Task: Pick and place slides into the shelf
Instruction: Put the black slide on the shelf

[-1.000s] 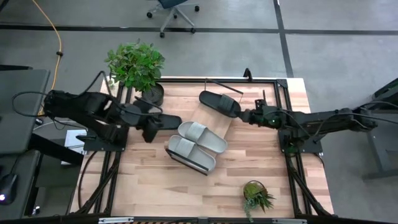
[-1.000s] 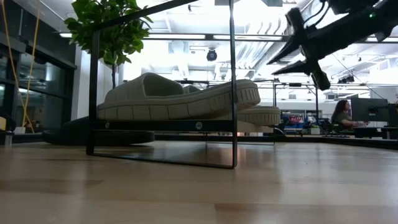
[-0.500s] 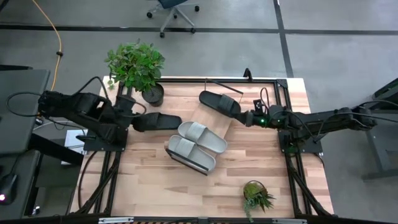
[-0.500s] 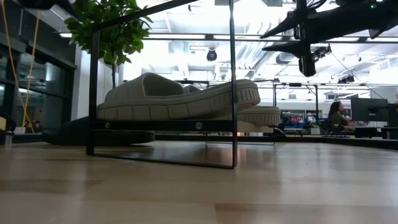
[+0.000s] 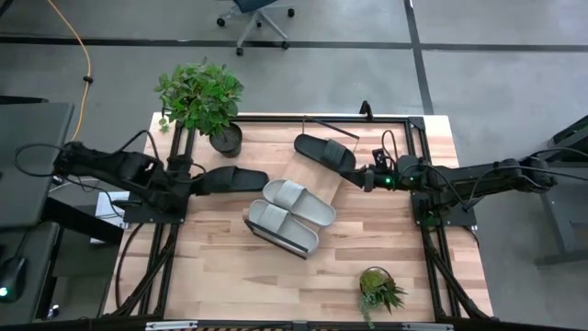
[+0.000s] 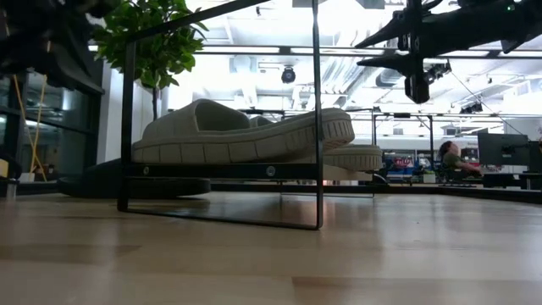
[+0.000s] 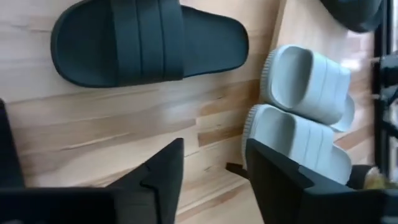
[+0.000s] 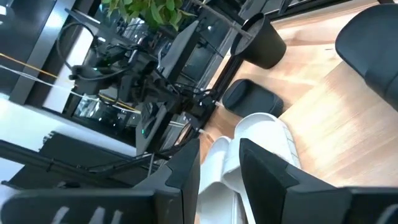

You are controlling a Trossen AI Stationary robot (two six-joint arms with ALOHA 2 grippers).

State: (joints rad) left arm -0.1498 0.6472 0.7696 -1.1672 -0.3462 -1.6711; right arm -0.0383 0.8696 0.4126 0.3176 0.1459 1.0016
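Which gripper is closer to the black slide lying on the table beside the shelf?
The left. The left gripper sits open just off the end of that black slide, apart from it. The right gripper is across the shelf, near the other black slide.

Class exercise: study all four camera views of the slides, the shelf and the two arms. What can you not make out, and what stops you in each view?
- Low view: the black slide on the shelf is hidden behind the pale slides.
- Left wrist view: that same slide is cut off by the picture's edge.
- Right wrist view: the black slide on the table is partly hidden by a pale slide.
- High view: the left claw's fingers are hard to make out under the wrist.
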